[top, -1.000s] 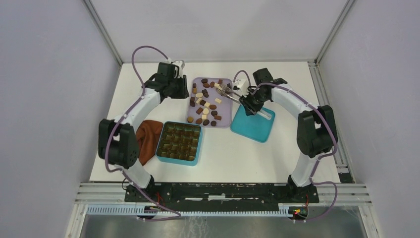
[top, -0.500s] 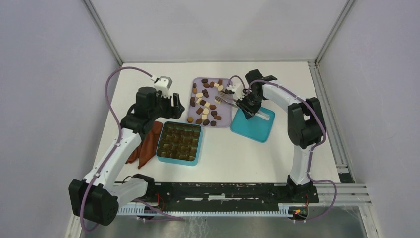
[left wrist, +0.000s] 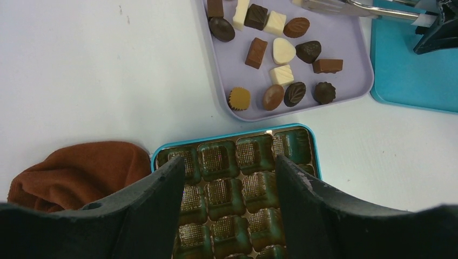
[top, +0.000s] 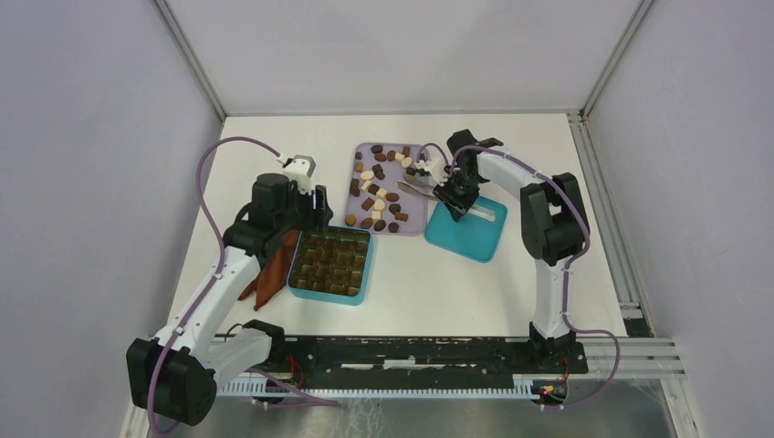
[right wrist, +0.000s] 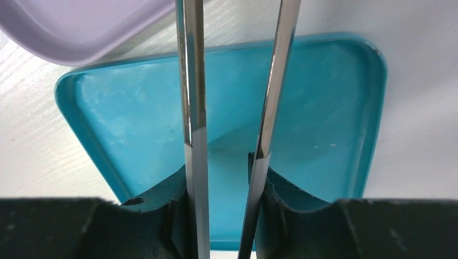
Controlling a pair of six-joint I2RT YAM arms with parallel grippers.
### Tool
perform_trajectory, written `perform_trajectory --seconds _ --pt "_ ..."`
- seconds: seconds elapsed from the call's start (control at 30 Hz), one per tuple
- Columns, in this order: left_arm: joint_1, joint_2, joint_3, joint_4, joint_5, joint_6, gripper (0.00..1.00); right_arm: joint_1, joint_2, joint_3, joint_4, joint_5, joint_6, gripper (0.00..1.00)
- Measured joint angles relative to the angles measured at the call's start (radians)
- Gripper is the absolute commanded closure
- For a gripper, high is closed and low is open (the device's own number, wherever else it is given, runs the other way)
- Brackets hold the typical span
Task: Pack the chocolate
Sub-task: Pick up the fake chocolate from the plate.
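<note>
The chocolate [top: 374, 189] is spread over the lilac tray [top: 416, 210] at the far middle of the tabletop [top: 411, 283] — dark, mid-brown and cream pieces. The left pincer [left wrist: 229, 162] is held open, nothing between its fingers, well above the tabletop by the far-left edge of the teal box [top: 330, 297]; a reddish-brown cloth [left wrist: 75, 170] lies against the box's left side. The right pincer [right wrist: 221, 181] is clamped on metal tongs [right wrist: 193, 81] above the teal lid [right wrist: 124, 108] — whether a piece is caught at their tips cannot be told.
</note>
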Motion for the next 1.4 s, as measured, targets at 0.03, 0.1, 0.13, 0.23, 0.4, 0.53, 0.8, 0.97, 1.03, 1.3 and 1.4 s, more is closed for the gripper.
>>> perform_trajectory --seconds 0.03,0.1,0.13,0.23,0.4,0.53,0.8,0.97,1.03,1.3,1.4 --pt "0.000 0.000 0.000 0.000 0.000 0.000 0.33 0.000 0.004 0.006 -0.001 0.001 0.000 0.61" --pt "0.000 0.000 0.000 0.000 0.000 0.000 0.33 0.000 0.013 0.018 -0.003 0.000 0.000 0.61" --pt "0.000 0.000 0.000 0.000 0.000 0.000 0.33 0.000 0.020 0.025 -0.004 -0.001 0.000 0.61" --pt "0.000 0.000 0.000 0.000 0.001 0.000 0.35 0.000 0.040 0.050 -0.011 -0.006 0.000 0.64" --pt "0.000 0.000 0.000 0.000 0.001 0.001 0.35 0.000 0.048 0.065 -0.022 -0.015 0.000 0.83" --pt "0.000 -0.004 0.000 0.001 0.009 0.001 0.37 0.000 0.048 0.065 -0.032 -0.025 0.000 1.00" --pt "0.000 -0.013 0.000 0.017 0.060 0.001 0.46 0.000 0.032 0.037 -0.026 -0.047 0.003 1.00" --pt "0.000 -0.013 0.000 0.021 0.119 -0.003 0.42 0.000 -0.001 0.002 -0.025 -0.055 0.006 1.00" --pt "0.000 -0.013 0.000 0.024 0.158 -0.020 0.40 0.000 -0.011 -0.009 -0.022 -0.057 0.007 1.00" --pt "0.000 -0.109 -0.099 0.117 0.319 -0.182 0.34 -0.004 -0.028 -0.053 -0.002 -0.058 0.011 1.00" --pt "0.000 -0.160 -0.163 0.183 0.375 -0.262 0.33 -0.011 -0.037 -0.062 0.005 -0.064 0.012 1.00"
